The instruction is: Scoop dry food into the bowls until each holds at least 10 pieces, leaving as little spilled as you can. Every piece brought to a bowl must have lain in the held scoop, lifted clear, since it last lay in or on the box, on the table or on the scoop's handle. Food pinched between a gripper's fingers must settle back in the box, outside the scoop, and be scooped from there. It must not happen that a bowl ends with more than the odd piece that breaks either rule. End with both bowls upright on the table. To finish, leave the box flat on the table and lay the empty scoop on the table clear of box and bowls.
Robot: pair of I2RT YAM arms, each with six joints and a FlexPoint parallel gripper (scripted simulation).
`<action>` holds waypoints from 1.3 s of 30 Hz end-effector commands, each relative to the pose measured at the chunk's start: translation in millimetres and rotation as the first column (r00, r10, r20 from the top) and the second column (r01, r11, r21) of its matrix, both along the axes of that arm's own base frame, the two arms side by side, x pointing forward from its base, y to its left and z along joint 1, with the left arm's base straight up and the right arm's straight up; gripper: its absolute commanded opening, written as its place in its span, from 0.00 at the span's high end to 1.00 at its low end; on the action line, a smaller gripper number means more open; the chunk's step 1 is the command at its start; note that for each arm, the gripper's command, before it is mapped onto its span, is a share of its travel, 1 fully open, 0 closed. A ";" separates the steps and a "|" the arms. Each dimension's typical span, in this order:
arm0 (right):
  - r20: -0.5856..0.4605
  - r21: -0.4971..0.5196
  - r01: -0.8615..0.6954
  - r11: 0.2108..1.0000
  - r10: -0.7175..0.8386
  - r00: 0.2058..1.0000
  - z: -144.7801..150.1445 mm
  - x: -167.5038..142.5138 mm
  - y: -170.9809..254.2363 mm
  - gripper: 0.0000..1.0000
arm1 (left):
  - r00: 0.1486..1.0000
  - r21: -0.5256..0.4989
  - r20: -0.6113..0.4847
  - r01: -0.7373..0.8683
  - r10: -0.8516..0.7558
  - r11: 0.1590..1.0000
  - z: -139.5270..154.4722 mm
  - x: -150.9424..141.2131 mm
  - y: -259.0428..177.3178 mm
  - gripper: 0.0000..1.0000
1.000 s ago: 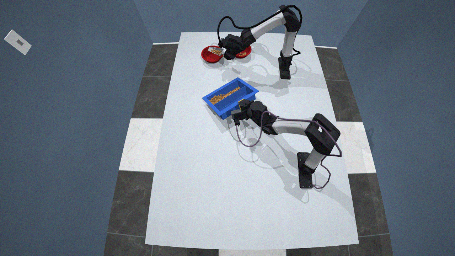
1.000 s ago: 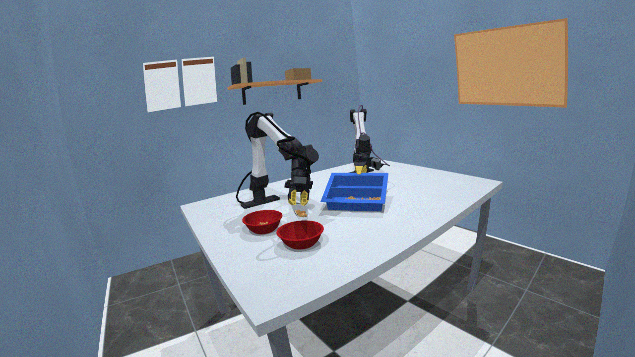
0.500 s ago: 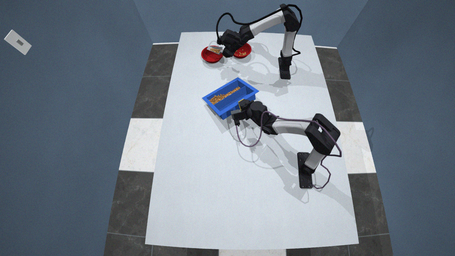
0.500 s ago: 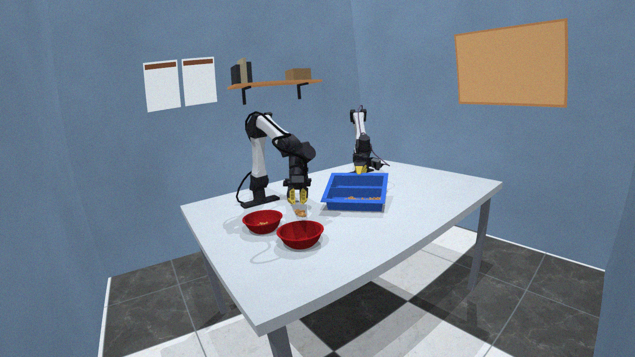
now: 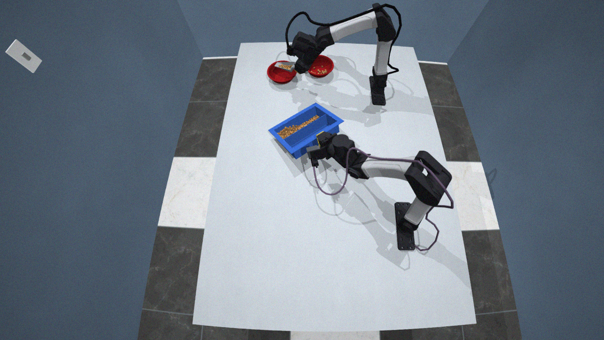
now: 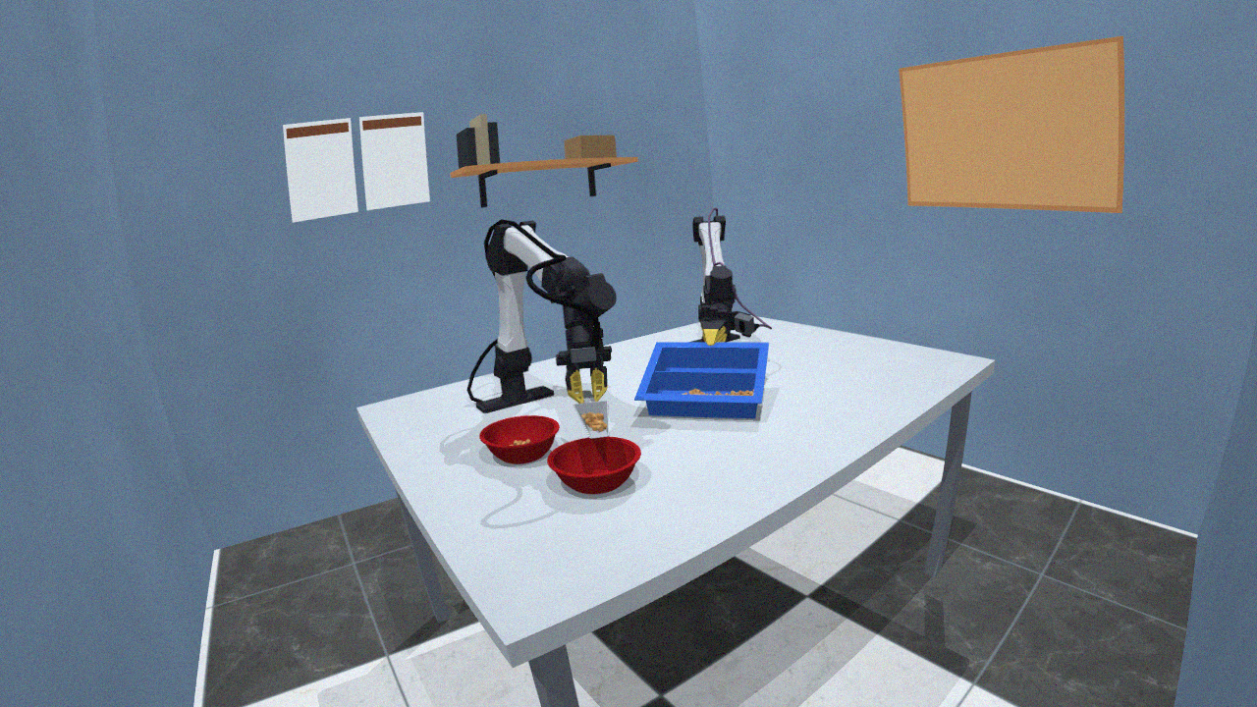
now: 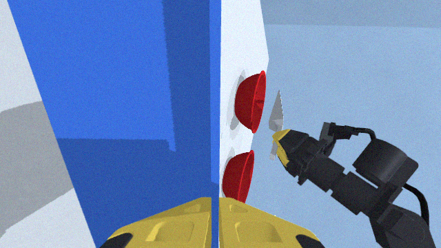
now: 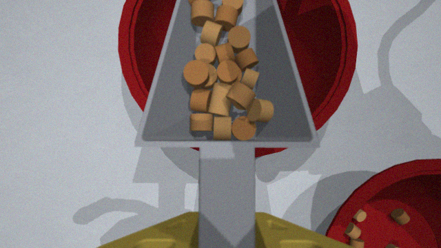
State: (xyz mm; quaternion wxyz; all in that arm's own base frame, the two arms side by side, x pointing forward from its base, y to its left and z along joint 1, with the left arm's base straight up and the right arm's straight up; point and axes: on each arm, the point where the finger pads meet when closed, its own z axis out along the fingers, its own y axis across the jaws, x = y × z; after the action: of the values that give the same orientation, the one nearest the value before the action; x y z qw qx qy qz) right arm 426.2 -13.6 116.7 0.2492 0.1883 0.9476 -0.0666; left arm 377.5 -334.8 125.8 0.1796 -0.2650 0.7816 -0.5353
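A grey metal-like scoop (image 5: 278, 64) (image 6: 586, 407) (image 7: 276, 117) (image 8: 227, 172) with a flared pan and flat handle is held by the handle in the right claw (image 5: 296, 67) (image 6: 586, 387) (image 7: 277, 138) (image 8: 227, 222). Its pan, beyond the fingertips, carries a heap of short tan-brown cylindrical pieces (image 5: 285, 67) (image 6: 594, 421) (image 8: 224, 72) above a round red bowl (image 5: 271, 76) (image 6: 594, 479) (image 7: 244, 103) (image 8: 127, 52). A second round red bowl (image 5: 331, 69) (image 6: 510, 453) (image 7: 236, 172) (image 8: 372, 184), upright beside that claw, contains several scattered pieces (image 5: 322, 71) (image 6: 519, 442) (image 8: 353, 231). Both bowls stand on the table. The blue rectangular box (image 5: 295, 150) (image 6: 703, 409) (image 7: 103, 69), divided inside, appears tilted, its rim pinched by the left claw (image 5: 319, 138) (image 6: 713, 336) (image 7: 215, 210); loose tan-brown food (image 5: 287, 130) (image 6: 742, 393) lies along the compartment away from that claw.
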 end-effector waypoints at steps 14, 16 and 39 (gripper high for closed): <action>0.016 0.038 -0.013 0.999 0.012 1.000 13.8 6.5 3.8 1.00 | 0.998 -0.029 0.059 0.032 -0.030 0.999 19.4 2.3 -12.4 1.00; 0.003 0.038 -0.014 0.999 0.014 1.000 9.8 3.8 4.0 1.00 | 0.998 -0.029 0.059 0.032 -0.030 0.999 19.4 2.3 -12.4 1.00; -0.026 0.104 0.060 0.993 -0.058 0.998 11.6 7.3 11.8 1.00 | 0.998 -0.029 0.059 0.032 -0.030 0.999 19.4 2.3 -12.4 1.00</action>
State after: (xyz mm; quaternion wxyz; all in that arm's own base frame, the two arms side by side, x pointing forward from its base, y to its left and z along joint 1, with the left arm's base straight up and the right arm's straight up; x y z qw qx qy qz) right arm 426.8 -6.3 116.6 0.2207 0.2116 0.9514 -0.0382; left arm 377.5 -334.8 125.8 0.1796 -0.2650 0.7816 -0.5353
